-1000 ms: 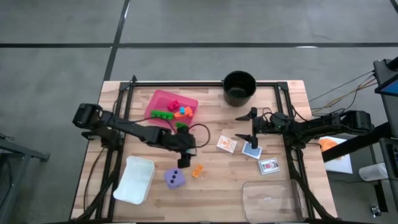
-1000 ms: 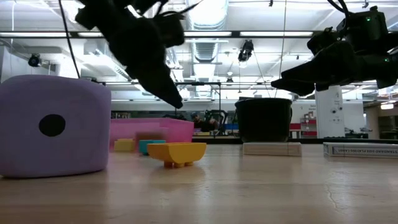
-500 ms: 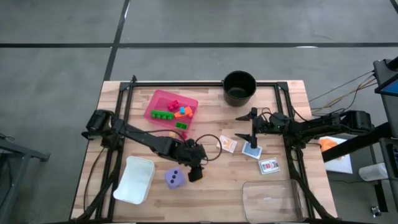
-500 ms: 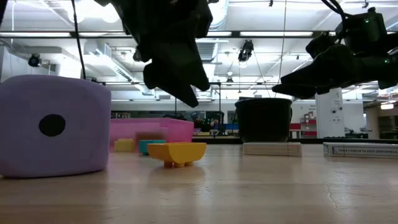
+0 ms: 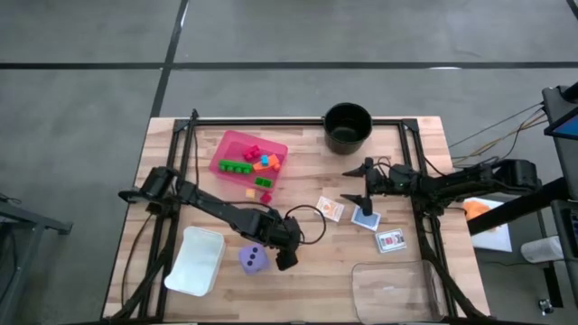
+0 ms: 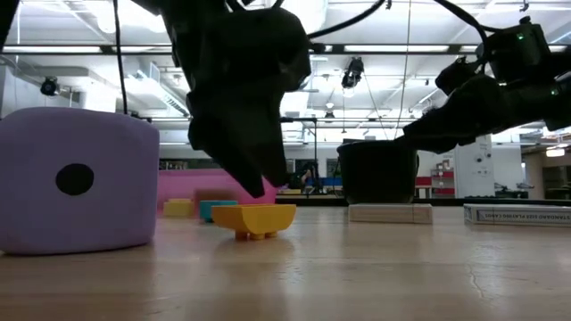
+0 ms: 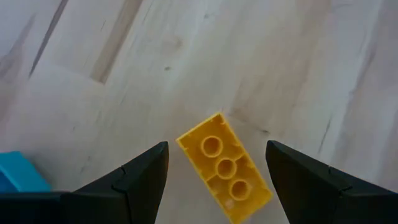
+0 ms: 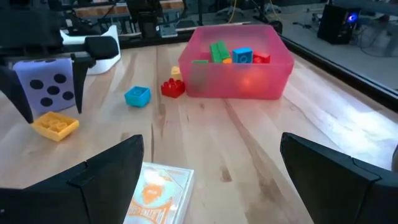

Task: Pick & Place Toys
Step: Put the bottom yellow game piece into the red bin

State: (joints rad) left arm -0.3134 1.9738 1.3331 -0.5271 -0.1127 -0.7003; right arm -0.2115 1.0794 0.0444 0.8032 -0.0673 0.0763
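The left end effector [image 5: 287, 260] hangs low over the near middle of the bench [image 5: 307, 289], just right of the purple die [image 5: 254, 260]. Its fingers [image 7: 140, 180] are spread, one on each side of a yellow brick [image 7: 225, 168] that lies flat on the wood with its studs down; the fingers do not touch it. In the low view the fingertips come down over the brick's [image 6: 253, 218] middle.

The right end effector [image 5: 366, 185] waits above the right half of the bench, its fingers wide apart and holding nothing. Beside it lie three cards: an orange card [image 5: 330, 209], a blue card [image 5: 365, 219] just under the fingers, and a white-red card [image 5: 391, 241] nearer the front.

The pink tray [image 5: 237, 146] sits at the far left with green, red, orange and teal bricks in it. A small red brick [image 8: 173, 88] and a teal brick [image 8: 137, 96] lie on the wood just outside the tray. A black pot [image 5: 348, 126] stands at the far edge.
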